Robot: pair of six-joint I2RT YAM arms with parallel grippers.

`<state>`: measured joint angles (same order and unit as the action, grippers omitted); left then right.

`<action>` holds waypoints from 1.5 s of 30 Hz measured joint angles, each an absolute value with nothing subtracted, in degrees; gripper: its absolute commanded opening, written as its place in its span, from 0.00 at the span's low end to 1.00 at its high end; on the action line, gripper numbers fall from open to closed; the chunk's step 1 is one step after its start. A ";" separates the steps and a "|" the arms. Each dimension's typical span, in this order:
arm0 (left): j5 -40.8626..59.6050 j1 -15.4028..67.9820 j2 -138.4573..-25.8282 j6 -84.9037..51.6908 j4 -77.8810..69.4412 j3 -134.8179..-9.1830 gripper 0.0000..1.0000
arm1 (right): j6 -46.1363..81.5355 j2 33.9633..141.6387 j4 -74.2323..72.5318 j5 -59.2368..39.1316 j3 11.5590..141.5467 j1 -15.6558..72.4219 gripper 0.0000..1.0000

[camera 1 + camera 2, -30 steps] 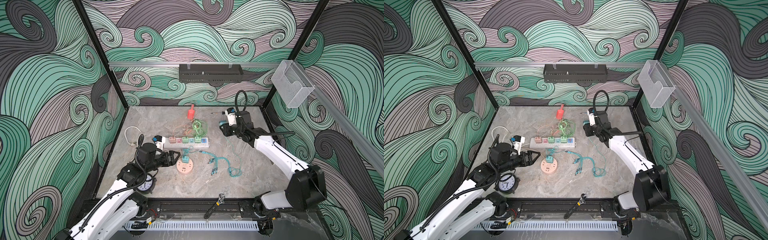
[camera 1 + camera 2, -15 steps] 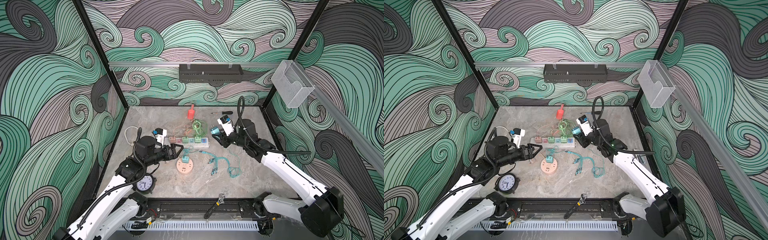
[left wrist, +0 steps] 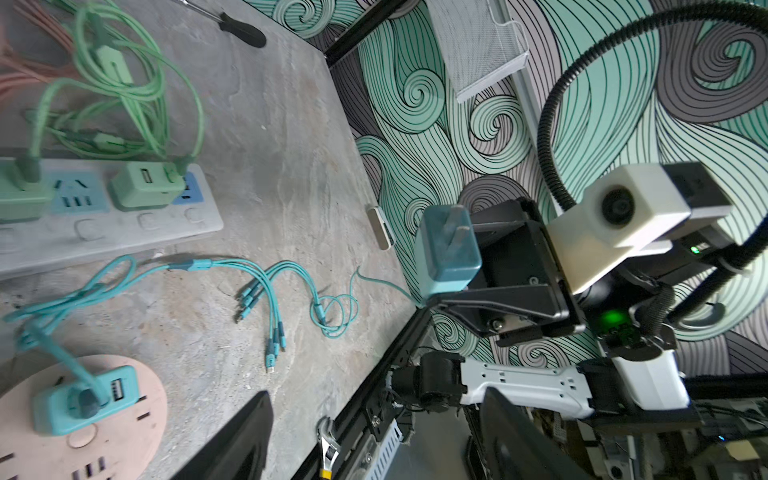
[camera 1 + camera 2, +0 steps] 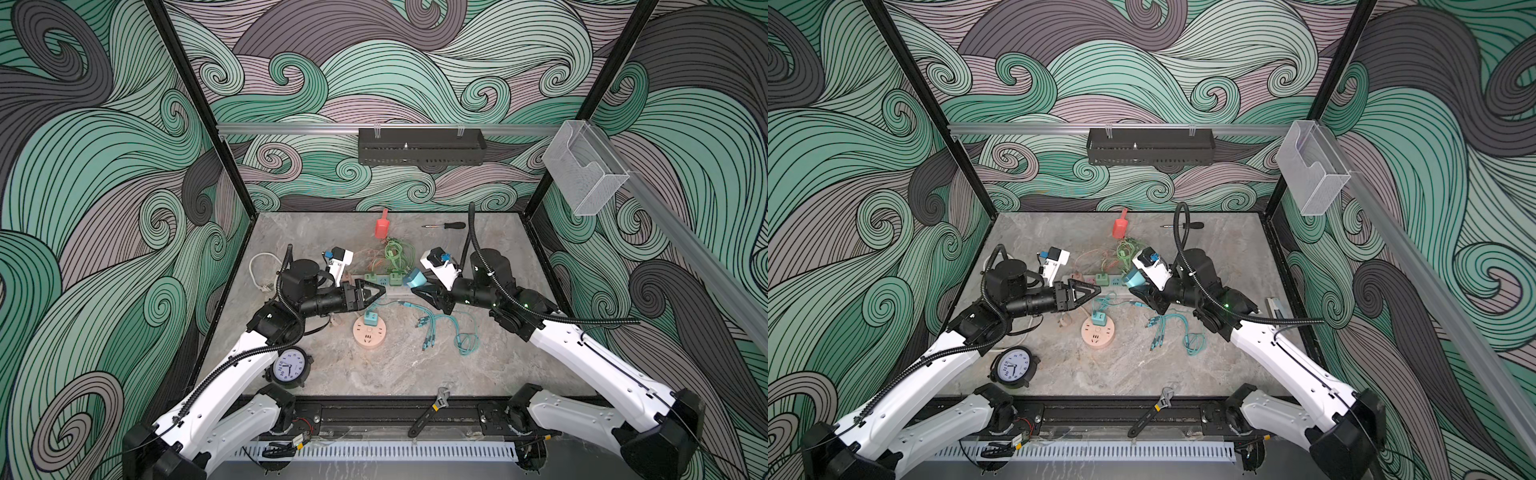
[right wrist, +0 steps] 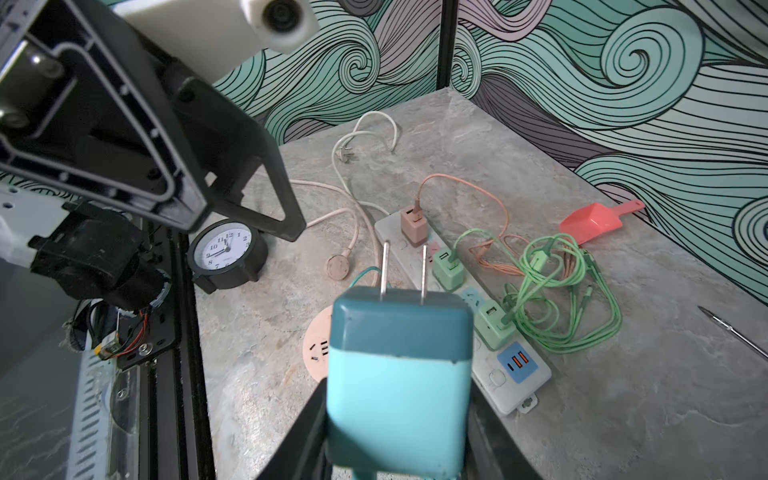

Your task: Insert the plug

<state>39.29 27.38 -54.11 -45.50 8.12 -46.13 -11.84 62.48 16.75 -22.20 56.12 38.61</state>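
Both arms have swung in to mid-counter: R end effector in from the far edge, L end effector up off the round socket.
R is clenched on the teal plug, held in the air above the power strip, prongs aimed sideways at L. L is spread wide w/ nothing in it. Risks: prongs hit L's fingers, since the two are close. The plug goes in crooked unless turned down to the free blue socket. Its trailing cable snags. The unbraced strip slides. Clear wall bin looks empty. Inside of the black rail tray is hidden.
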 measured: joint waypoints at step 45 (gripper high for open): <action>52.40 30.68 -64.53 -46.13 7.46 -51.86 0.17 | -19.90 65.19 25.08 -14.72 61.69 50.30 0.34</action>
